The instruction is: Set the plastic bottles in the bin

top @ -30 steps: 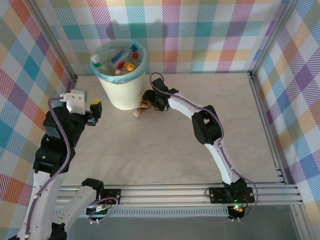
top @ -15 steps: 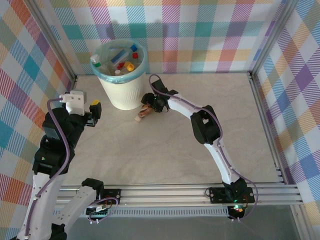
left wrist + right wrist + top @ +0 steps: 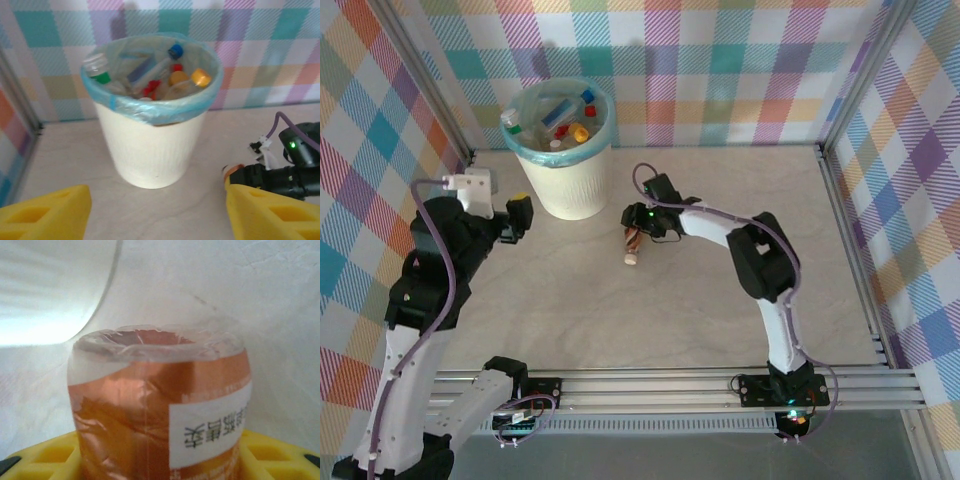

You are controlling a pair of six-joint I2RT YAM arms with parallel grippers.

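Observation:
The white ribbed bin (image 3: 563,178) with a teal-blue liner stands at the back left, and several plastic bottles (image 3: 560,122) lie inside it. The left wrist view looks into the bin (image 3: 150,145) and onto those bottles (image 3: 165,75). My right gripper (image 3: 638,232) is shut on a plastic bottle with a brown-orange label (image 3: 633,246), its pale cap pointing toward the near edge, to the right of the bin. The right wrist view has this bottle (image 3: 150,410) wedged between the yellow fingers (image 3: 280,455). My left gripper (image 3: 516,214) hangs open left of the bin, nothing between its fingers (image 3: 270,215).
Aluminium frame rails (image 3: 850,240) and checked walls close in the table on three sides. The right arm's forearm (image 3: 760,260) arches over the middle right of the tabletop. The bin's wall (image 3: 50,290) stands close behind the held bottle.
My right gripper has closed on the bottle that lay at the bin's foot and pulled it right and nearer, away from the bin. My left gripper shifted slightly and widened.

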